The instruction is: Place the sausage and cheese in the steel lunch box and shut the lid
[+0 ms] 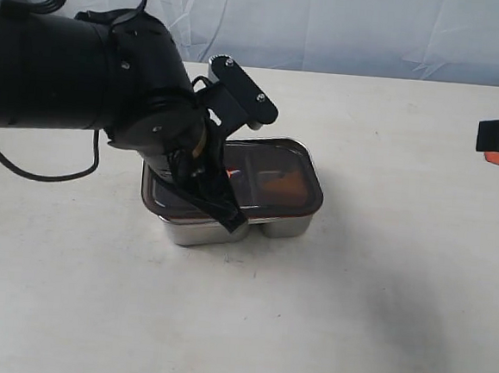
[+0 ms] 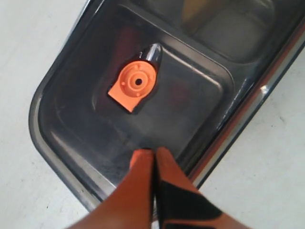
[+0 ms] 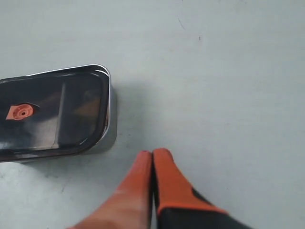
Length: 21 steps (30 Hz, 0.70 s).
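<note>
Lid [image 1: 296, 166] sits on the steel lunch box [image 1: 286, 226], both claws pressed together
Exterior view: the left arm hides half the lid. The left wrist view shows the left gripper [image 2: 153, 155] over the lid, near its orange tab [image 2: 135, 86]; the right gripper [image 3: 152, 156] hangs beside the box; contents are dim smudges

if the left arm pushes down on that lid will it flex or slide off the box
Probably stiff: the lid keeps crisp moulded steps. Likely slippery to press on, since its surface is glossy. It seems unlikely to slide off, as its edge overlaps the steel lunch box rim.
</note>
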{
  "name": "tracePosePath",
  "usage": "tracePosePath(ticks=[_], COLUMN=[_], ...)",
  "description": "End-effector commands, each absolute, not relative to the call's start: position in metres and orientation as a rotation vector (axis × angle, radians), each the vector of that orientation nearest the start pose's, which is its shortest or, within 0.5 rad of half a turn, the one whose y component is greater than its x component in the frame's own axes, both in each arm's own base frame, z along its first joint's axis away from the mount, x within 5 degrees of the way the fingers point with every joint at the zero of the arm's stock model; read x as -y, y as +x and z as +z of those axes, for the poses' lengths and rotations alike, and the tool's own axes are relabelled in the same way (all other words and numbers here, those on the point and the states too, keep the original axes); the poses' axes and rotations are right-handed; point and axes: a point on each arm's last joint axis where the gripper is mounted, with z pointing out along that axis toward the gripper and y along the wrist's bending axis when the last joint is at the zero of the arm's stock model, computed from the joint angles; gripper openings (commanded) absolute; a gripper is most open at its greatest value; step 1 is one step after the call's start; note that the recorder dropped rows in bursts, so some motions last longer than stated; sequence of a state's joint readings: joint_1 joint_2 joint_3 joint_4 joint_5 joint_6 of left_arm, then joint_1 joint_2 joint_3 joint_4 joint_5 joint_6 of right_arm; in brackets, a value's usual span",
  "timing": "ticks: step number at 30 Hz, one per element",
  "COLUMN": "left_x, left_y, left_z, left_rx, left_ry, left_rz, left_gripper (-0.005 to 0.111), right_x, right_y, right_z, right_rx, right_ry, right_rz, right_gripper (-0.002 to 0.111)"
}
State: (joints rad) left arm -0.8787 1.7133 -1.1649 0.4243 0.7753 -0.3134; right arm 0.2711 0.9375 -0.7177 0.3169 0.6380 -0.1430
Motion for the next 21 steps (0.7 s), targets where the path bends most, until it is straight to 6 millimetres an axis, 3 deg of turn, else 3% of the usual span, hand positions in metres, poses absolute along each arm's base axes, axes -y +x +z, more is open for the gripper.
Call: tracePosePath(ticks=[1, 15, 21], left_x=[0.250, 0.253, 0.241], left_y=[0.242, 0.244, 0.263], left_z=[0.222, 0.212, 0.198], left_rx=[-2.454, -2.461, -2.512], left_ry=[1.065, 1.080, 1.026], left_rz=[0.124, 0.132, 0.167], left_gripper=[0.000, 0.000, 0.000], right_x=[-0.065, -0.065, -0.065], right_y=[0.171, 0.171, 0.170], right_z=[0.301, 0.300, 0.300], right_rx=[-2.289, -2.292, -2.299], right_ry=[-0.271, -0.272, -0.273], right_rz=[0.414, 0.420, 0.423], right_gripper=[0.000, 0.000, 0.000])
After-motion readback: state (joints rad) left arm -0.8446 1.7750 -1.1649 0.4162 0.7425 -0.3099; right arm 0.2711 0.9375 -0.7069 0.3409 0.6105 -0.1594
